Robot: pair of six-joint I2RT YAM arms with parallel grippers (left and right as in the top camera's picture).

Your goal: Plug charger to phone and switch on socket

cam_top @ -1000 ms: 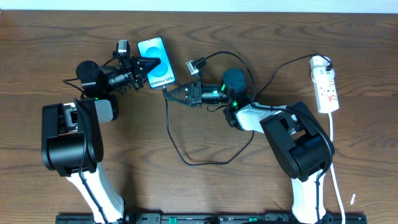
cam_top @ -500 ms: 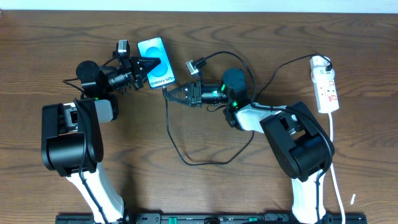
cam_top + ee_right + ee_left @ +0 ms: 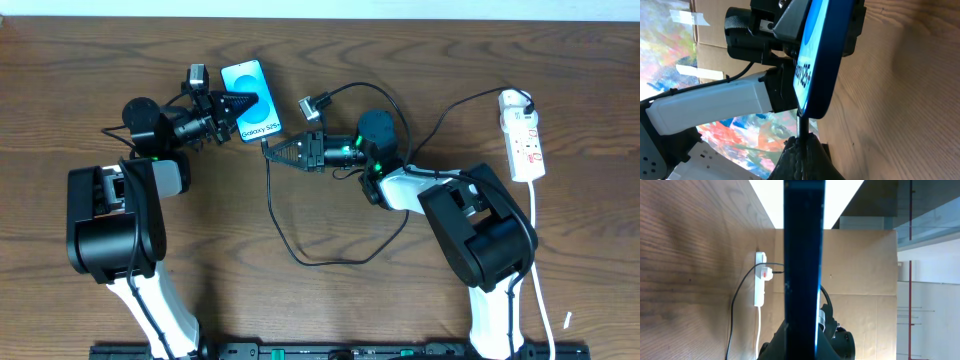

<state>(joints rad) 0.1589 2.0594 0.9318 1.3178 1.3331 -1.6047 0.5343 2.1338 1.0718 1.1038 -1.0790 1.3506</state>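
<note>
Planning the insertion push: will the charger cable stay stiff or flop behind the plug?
Likely floppy: the charger lies in loose curves. Probably light, thin as it is. The short end at the right tool should push straighter.

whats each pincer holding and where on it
Left pincer clamps the phone across its middle; right pincer pinches the charger by its connector end.

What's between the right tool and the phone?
Only the charger connector, sticking out of the shut right tool and reaching the bottom edge of the phone. It's clearest in the right wrist view; whether it's seated I can't tell.
</note>
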